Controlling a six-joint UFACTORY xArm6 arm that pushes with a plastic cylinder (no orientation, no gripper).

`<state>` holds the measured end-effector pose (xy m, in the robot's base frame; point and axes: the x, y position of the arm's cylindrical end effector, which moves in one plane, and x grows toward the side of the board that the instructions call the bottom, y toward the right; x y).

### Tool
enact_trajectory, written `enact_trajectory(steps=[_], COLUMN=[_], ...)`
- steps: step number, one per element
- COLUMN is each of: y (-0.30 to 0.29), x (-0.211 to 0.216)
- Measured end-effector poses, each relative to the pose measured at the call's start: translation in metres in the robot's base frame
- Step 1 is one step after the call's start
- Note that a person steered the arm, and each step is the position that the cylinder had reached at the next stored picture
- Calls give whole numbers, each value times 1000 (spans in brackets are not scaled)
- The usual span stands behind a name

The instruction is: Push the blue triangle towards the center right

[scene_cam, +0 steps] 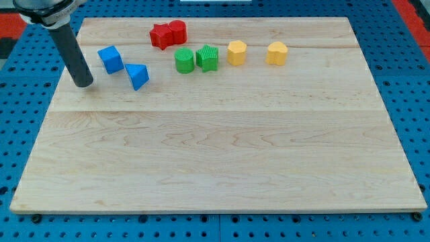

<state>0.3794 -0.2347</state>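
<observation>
The blue triangle [138,76] lies at the upper left of the wooden board [215,161]. A blue cube [110,59] sits just to its upper left, close to it. My tip [83,83] rests on the board to the left of both blue blocks, about level with the triangle and a short gap from it. The dark rod rises from the tip towards the view's top left.
Two red blocks [167,33] touch each other near the top edge. Two green blocks [197,59] sit side by side to the right of the triangle. Two yellow blocks [236,52] [277,53] lie further right. A blue pegboard [410,81] surrounds the board.
</observation>
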Motion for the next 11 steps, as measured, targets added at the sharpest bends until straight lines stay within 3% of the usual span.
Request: enact_trajectory(steps=[2,6,8,11], y=[42,182,265,318], x=[-20,-14,12,45])
